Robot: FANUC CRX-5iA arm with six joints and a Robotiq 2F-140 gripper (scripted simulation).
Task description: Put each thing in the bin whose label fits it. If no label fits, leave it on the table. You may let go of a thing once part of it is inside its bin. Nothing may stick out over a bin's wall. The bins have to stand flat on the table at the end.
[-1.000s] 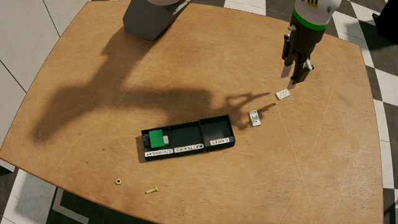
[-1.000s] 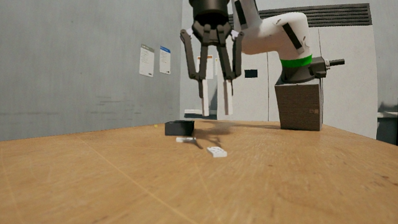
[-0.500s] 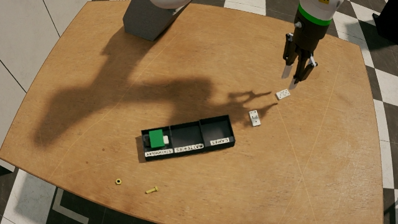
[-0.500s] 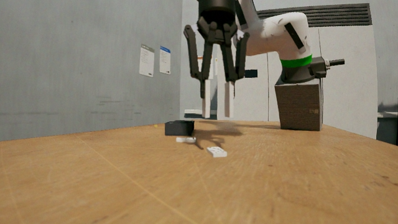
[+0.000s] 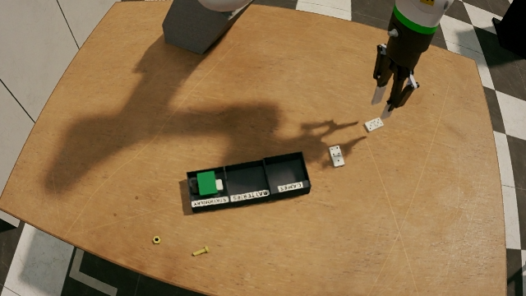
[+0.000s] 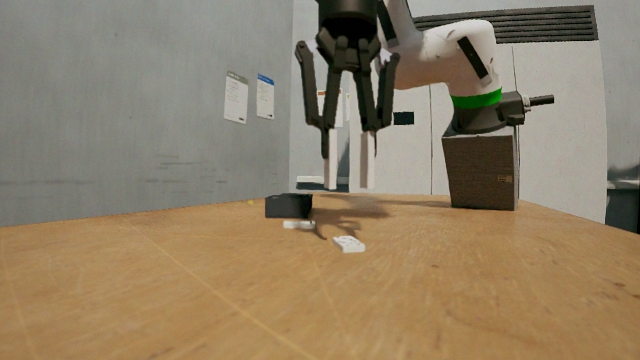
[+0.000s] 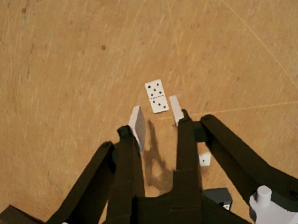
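Note:
My gripper point(image 5: 382, 106) point(image 6: 349, 186) point(image 7: 157, 111) is open a little, with nothing between its fingers. It hangs above the table, just over a white domino point(image 5: 374, 124) point(image 6: 348, 244) point(image 7: 156, 96) that lies flat at the far right. A second white domino point(image 5: 336, 156) point(image 6: 299, 224) lies flat near the right end of the black three-part bin point(image 5: 283, 156) point(image 6: 288, 205). The bin's labels read STATIONERY, BATTERIES and GAMES. A green eraser point(image 5: 206, 183) and a small white piece point(image 5: 219, 184) lie in the STATIONERY part. The other two parts look empty.
A yellow nut point(image 5: 156, 239) and a yellow bolt point(image 5: 200, 251) lie near the table's front edge, in front of the bin's left end. The arm's grey base block point(image 5: 193, 25) point(image 6: 482, 170) stands at the back of the table.

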